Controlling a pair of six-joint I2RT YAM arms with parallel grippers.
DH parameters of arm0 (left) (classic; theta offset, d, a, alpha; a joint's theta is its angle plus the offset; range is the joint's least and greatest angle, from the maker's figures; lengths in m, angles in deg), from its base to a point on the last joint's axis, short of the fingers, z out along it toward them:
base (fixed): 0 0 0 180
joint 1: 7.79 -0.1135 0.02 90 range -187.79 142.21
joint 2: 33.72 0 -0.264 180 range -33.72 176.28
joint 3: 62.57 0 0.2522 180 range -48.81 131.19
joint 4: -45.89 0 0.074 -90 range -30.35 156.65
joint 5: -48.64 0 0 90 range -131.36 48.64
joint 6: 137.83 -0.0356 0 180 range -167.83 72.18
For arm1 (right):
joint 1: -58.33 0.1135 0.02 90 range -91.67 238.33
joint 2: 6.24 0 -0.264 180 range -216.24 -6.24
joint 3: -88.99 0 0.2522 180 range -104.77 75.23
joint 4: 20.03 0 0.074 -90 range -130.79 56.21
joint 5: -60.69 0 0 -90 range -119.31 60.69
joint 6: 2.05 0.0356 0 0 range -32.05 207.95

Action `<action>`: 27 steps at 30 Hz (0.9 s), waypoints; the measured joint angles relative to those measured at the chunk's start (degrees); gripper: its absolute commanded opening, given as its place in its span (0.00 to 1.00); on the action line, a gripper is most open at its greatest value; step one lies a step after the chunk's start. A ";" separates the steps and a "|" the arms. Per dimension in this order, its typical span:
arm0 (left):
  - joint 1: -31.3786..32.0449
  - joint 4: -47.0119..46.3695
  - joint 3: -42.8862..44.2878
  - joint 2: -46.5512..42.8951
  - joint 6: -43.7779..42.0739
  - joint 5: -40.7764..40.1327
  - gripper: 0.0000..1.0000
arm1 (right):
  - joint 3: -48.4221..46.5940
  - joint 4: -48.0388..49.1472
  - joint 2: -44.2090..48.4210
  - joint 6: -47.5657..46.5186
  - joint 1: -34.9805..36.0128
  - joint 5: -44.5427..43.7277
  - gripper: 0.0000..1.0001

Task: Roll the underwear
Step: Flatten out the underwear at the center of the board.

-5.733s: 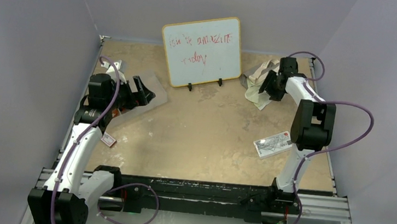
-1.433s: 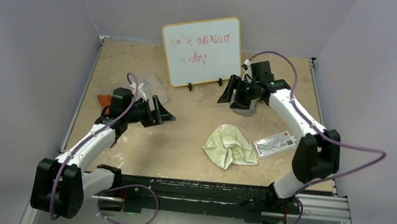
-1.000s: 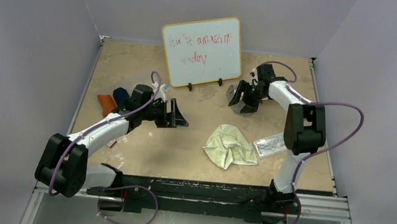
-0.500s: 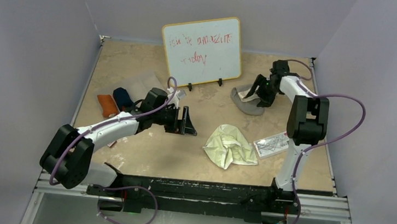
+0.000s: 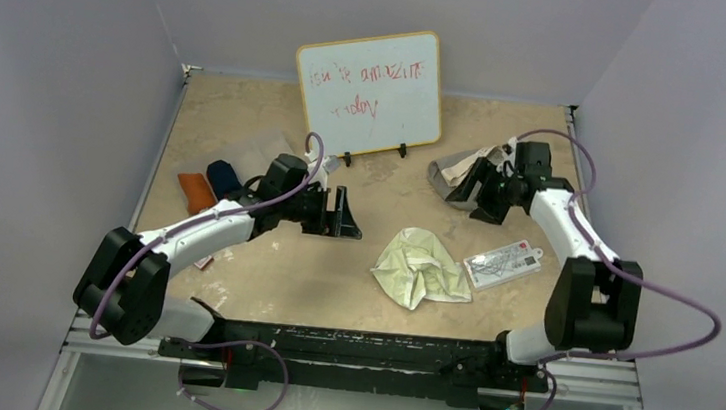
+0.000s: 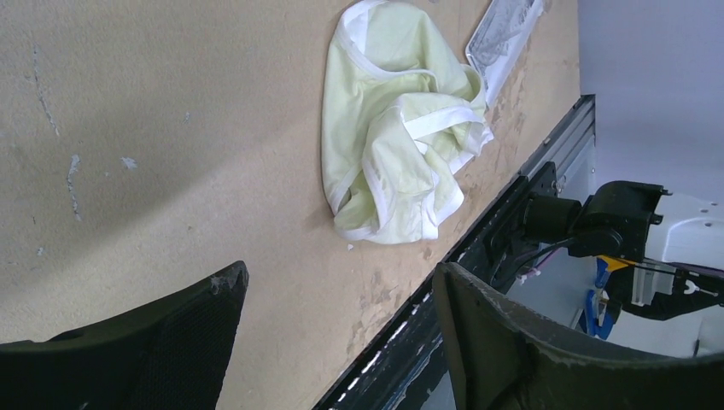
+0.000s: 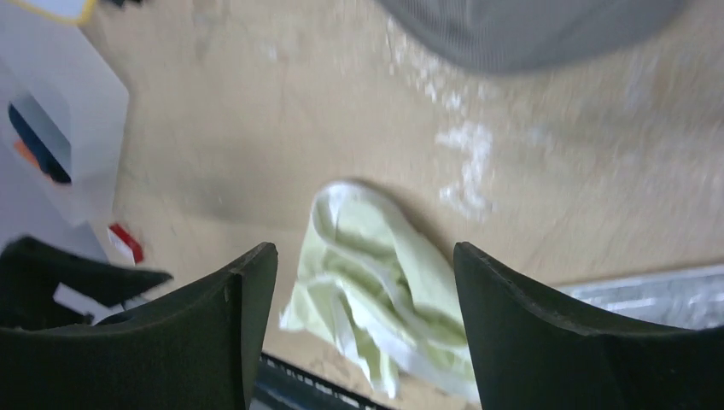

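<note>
Crumpled pale cream underwear lies in the front middle of the table, also visible in the left wrist view and the right wrist view. Grey underwear with a beige waistband lies at the back right; its grey edge shows at the top of the right wrist view. An orange roll and a navy roll sit at the left. My left gripper is open and empty, left of the cream piece. My right gripper is open and empty, beside the grey piece.
A whiteboard with red writing stands at the back middle. A white printed card lies right of the cream underwear. A small red item lies near the left edge. The black front rail borders the table.
My left gripper has reached further right toward the table's middle. My right gripper has moved toward me off the grey underwear, which now lies with its beige waistband showing.
</note>
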 measured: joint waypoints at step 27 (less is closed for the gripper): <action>0.07 7.02 3.52 -4.94 0.09 -13.31 0.79 | 13.31 2.36 -2.14 2.32 19.52 1.73 0.38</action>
